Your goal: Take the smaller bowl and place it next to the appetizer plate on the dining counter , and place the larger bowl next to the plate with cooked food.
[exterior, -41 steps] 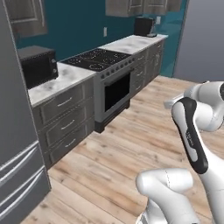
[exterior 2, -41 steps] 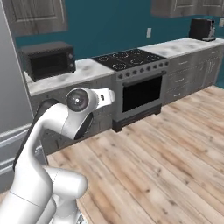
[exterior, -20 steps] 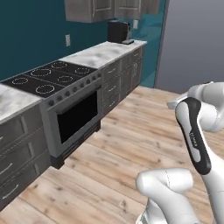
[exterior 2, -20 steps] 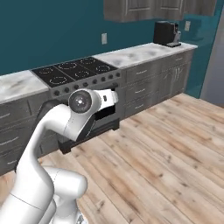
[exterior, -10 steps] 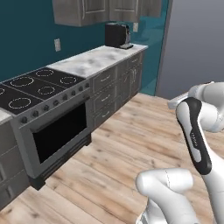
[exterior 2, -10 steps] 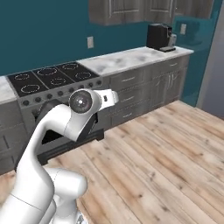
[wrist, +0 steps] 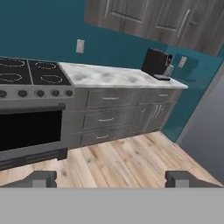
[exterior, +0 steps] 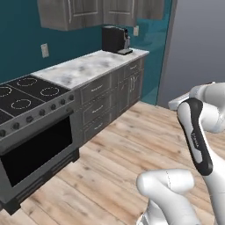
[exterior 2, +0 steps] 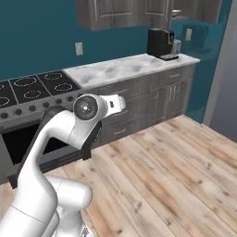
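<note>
The two-finger pincer [wrist: 111, 178] has its dark tips spread wide, gripping nothing, and points over the wood plank floor [wrist: 127, 159]. Ahead of it and up left sits a black stove with round burners and knobs [wrist: 30, 78]; a grey-veined marble worktop on grey cabinets [wrist: 113, 76] runs rightward to a black coffee machine [wrist: 156, 63]. No readable writing anywhere; I can't tell where the bowls, plates or dining counter are.

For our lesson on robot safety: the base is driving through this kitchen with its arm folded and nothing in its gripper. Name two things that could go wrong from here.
1. The stove and grey cabinets stand close beside the base; a wide turn might clip them with the arm's elbow.
2. The gripper is open and holds nothing, and no bowl or plate is in sight, so the search could drag on or pass the target.
</note>
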Robot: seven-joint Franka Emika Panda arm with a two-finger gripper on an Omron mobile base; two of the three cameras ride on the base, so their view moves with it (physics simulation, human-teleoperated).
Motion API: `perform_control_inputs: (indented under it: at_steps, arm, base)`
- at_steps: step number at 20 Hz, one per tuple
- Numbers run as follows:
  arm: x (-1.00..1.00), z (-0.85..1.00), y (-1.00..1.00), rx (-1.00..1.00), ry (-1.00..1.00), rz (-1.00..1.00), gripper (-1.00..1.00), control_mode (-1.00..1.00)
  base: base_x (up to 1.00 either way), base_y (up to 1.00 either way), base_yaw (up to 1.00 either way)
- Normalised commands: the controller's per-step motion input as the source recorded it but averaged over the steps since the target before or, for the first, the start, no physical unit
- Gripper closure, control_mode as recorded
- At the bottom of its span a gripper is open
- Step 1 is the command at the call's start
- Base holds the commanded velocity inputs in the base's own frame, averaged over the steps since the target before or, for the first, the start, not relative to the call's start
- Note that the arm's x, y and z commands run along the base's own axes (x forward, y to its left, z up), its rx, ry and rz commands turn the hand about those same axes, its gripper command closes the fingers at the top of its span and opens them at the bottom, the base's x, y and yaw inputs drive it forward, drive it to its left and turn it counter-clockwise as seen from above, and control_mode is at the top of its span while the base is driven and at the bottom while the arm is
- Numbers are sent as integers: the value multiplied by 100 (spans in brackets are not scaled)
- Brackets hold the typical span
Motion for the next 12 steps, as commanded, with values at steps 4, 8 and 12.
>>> perform_control_inputs:
  at_steps: [4,8,12]
  arm:
    - [0,0,0,0,0,0,-100,100]
    - [0,0,0,0,0,0,-100,100]
    - [0,0,0,0,0,0,-100,100]
  base:
    - [90,-78,26]
    - [87,-76,28]
    - [81,-79,29]
